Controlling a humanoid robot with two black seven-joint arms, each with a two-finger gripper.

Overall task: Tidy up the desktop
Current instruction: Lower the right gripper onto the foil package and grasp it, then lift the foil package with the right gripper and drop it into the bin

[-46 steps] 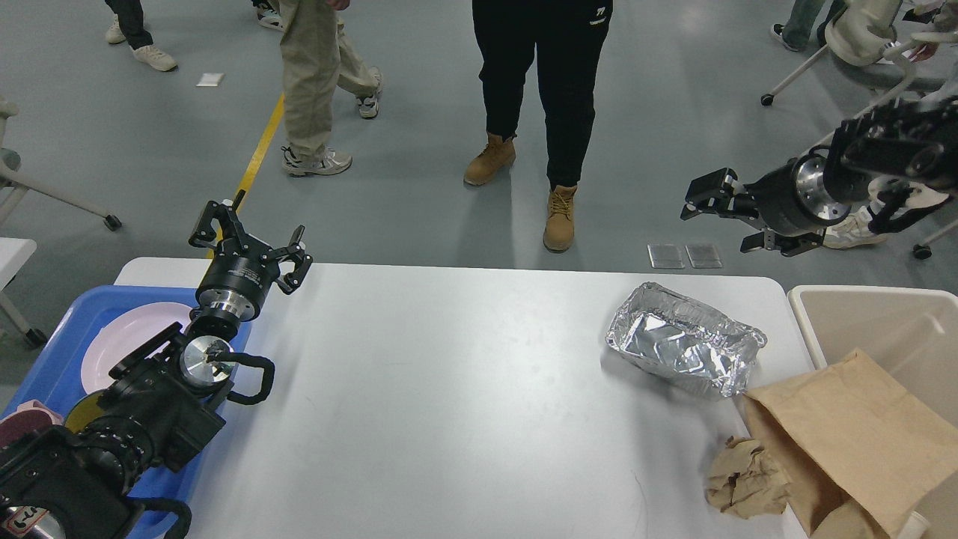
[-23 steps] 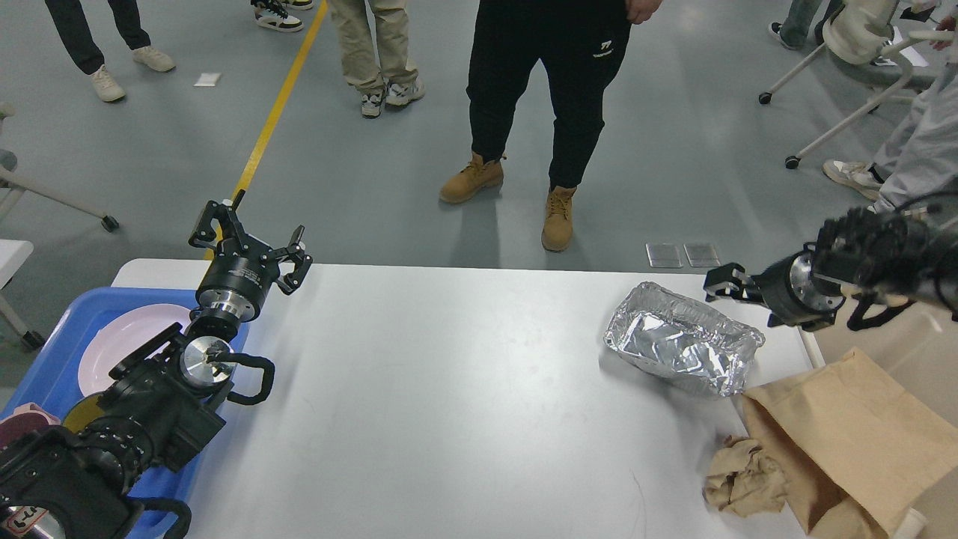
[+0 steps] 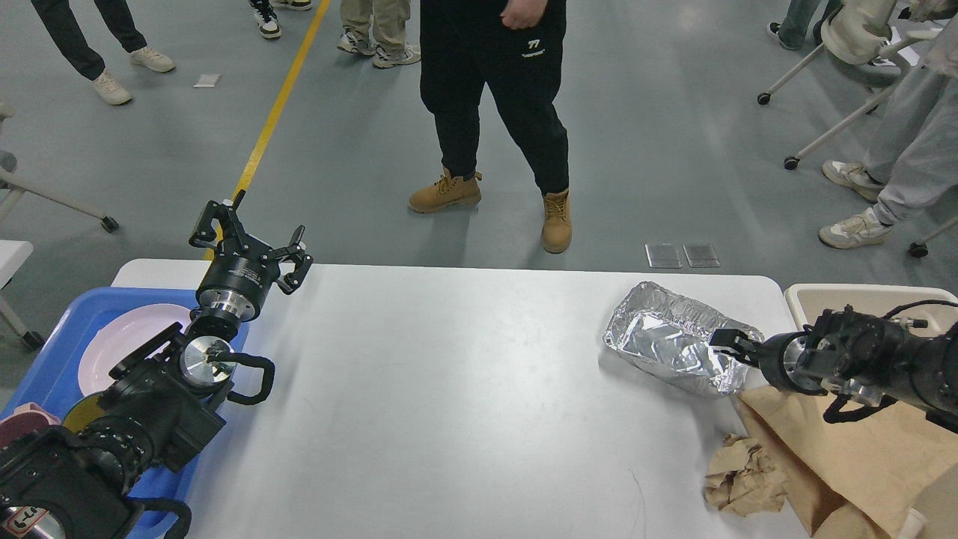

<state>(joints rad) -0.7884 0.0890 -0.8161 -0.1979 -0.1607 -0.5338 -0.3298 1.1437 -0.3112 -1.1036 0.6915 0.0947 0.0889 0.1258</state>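
The right gripper (image 3: 730,346) sat at the near right rim of the crumpled foil tray (image 3: 670,344); whether its fingers were released or clenched could not be told. The left gripper (image 3: 251,238) had its 2 fingers released, grasping nothing, above the far left corner of the white surface (image 3: 449,404). A blue tray (image 3: 71,333) held a pink plate (image 3: 123,340). A brown paper bag (image 3: 861,457) and crumpled paper (image 3: 745,479) lay at the surface's right end.

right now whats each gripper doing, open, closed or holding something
Left gripper: open, holding nothing, raised near the blue tray.
Right gripper: at the foil container's near rim; open or closed cannot be told.
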